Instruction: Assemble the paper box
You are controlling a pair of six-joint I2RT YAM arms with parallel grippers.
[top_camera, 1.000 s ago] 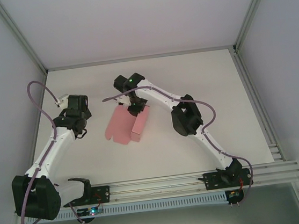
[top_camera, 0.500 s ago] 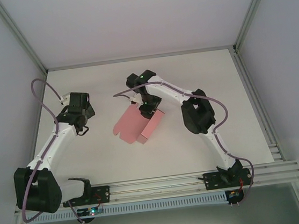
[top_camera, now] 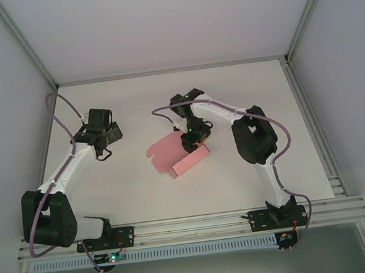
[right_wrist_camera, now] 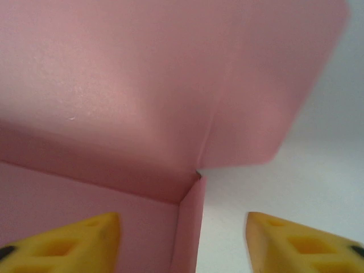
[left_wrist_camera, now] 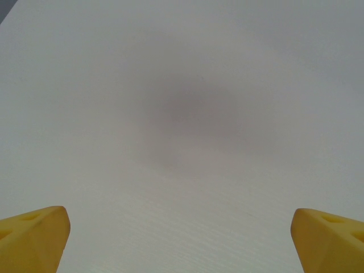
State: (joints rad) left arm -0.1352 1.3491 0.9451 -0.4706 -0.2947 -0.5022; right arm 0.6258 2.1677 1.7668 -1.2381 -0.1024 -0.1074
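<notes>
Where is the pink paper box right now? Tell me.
In the top external view the paper box lies near the middle of the table, beneath the right tool, well right of the left tool.

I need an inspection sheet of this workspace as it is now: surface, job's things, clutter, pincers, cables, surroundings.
Surface: white table, no marks seen.
Job's things: pink thin-card paper box, partly folded, one long wall upright, flaps lying flat.
Clutter: nothing seen.
Pincers: left pincer open above bare table; right pincer open, the box wall's edge between its yellow fingertips.
Cables: one purple cable loops along the left arm, another along the right.
Surroundings: aluminium frame posts, pale walls.
</notes>
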